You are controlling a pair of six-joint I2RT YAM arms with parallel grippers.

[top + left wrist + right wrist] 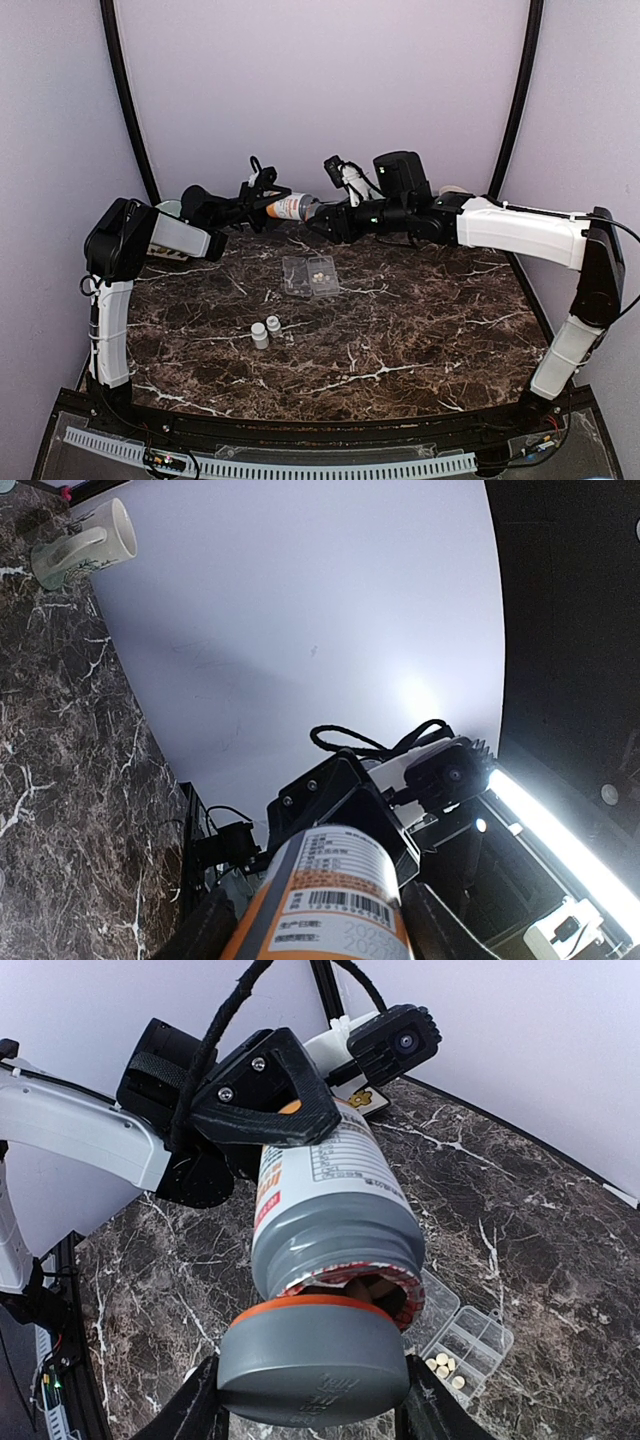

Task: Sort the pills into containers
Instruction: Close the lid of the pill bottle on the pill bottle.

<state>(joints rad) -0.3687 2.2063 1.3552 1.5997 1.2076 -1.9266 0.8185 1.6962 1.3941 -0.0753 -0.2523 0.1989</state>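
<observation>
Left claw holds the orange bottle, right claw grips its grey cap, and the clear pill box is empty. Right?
Not quite: the pill box has several pills inside, as the right wrist view shows. The rest stands.

**Lighting and image quality: even light, one glare source**

Top view: illumination is bright, diffuse and even. The pale backdrop shows no hot spots. The marble table top carries only short, soft shadows beside the two white bottles. Detail is coarse: the pills read as pale specks.

Left wrist view: a light strip at lower right is blown out to white. A faint bright patch sits on the backdrop, and the right edge falls to near black. The orange bottle is close to the lens, yet its label is legible.

Right wrist view: well lit, with wide-angle bending at the edges. The grey cap is slightly soft.
</observation>
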